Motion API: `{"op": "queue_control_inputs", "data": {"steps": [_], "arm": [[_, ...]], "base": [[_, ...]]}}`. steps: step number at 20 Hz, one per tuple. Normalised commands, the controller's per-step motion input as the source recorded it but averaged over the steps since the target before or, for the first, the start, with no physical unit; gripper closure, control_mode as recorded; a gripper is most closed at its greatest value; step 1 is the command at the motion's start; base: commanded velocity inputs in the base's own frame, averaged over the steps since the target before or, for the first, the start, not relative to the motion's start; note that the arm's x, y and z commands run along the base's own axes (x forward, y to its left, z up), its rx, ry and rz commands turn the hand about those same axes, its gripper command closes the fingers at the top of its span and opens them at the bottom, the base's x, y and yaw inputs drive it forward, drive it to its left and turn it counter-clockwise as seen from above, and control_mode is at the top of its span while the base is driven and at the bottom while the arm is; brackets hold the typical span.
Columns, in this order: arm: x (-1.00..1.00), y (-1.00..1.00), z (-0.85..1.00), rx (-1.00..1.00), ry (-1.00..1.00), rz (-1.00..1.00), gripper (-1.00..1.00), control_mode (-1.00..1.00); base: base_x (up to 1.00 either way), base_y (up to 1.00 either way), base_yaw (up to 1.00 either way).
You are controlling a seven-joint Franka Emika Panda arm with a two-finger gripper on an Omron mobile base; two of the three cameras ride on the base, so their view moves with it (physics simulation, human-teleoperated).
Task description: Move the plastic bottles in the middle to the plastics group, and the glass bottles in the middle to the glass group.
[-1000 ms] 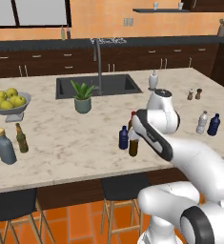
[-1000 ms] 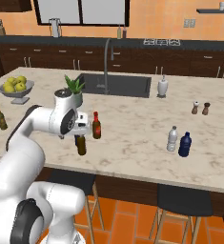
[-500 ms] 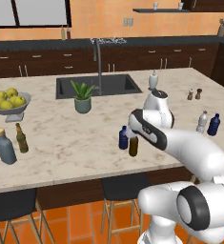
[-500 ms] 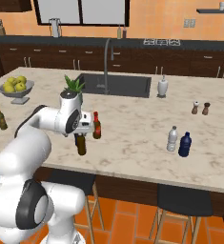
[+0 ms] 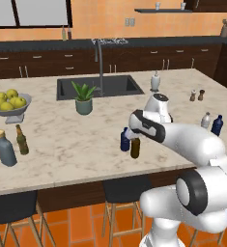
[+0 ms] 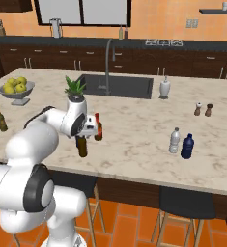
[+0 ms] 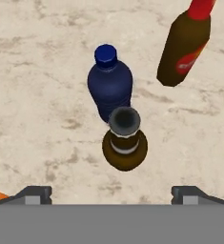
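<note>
My two base cameras look forward and down from behind me, left and right, sharing the marble island (image 5: 76,140). My hand camera looks down close, probably almost vertically, on the plain brown bottle (image 7: 125,143).

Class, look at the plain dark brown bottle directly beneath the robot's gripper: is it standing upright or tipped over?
Upright. The plain dark brown bottle stands on its base on the marble counter, its top facing the hand camera.
</note>
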Motion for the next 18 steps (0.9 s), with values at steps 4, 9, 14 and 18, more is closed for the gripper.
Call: {"op": "queue_control_inputs", "data": {"steps": [4,9,14,18], "arm": [[0.28,0.0,-0.2,0.01,-0.02,0.0,-1.0,-1.0],[0.25,0.0,-0.16,0.0,0.0,0.0,-1.0,-1.0],[0.12,0.01,-0.13,0.0,-0.01,0.0,-1.0,-1.0],[0.09,0.0,-0.1,0.0,-0.07,0.0,-1.0,-1.0]], "base": [[0.0,0.0,0.0],[0.0,0.0,0.0],[0.0,0.0,0.0],[0.0,0.0,0.0]]}}
